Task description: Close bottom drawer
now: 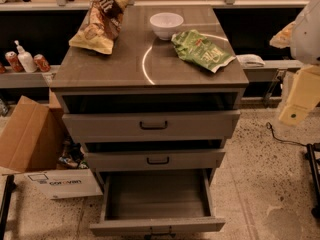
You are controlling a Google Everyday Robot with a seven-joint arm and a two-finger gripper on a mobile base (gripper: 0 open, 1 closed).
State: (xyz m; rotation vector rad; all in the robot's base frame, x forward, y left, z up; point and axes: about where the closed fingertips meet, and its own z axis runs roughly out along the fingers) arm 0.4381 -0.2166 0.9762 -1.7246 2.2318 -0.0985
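Cardboard box sits on the floor at 9 o'clock, just beside the cabinet. Up at 10 o'clock, two red cans and a small pump bottle stand on a low shelf.

On the cabinet top there is a brown and yellow chip bag at 11 o'clock, a white bowl at 12 o'clock, and a green bag at 1 o'clock.

Under the top, the tall drawer and the slim middle drawer each look a little bit open.

The bottom drawer is at 6 o'clock. It is pulled far out and nothing is inside it. Its little black handle just shows at the low edge.

The gripper hangs at 3 o'clock by the right edge. It is higher than the bottom drawer and well apart from it. It is open, and it holds nothing that I can see.

I think the drawer will be easy to move. It is empty, so it should be light, and it looks hard and stiff, so it will not bend. There is no need to grab it. The best spot to push is the flat front, in the middle near the handle. A push there, toward 12 o'clock, should slide it in straight. A push at one corner might make it go crooked and stick.
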